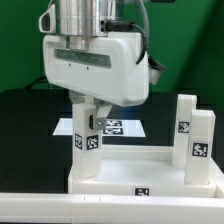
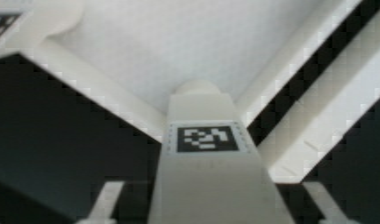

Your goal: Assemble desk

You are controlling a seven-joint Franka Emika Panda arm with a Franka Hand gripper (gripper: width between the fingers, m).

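White tray-like desk tabletop sits on the black table w/ two legs upright at its corners on the exterior view's right, gripper on the other side w/ jaws part-closed around a tagged leg held upright over the near corner.

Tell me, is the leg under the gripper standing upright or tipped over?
Upright: the leg stands vertical at the tabletop corner, its tag facing forward, directly beneath the gripper.
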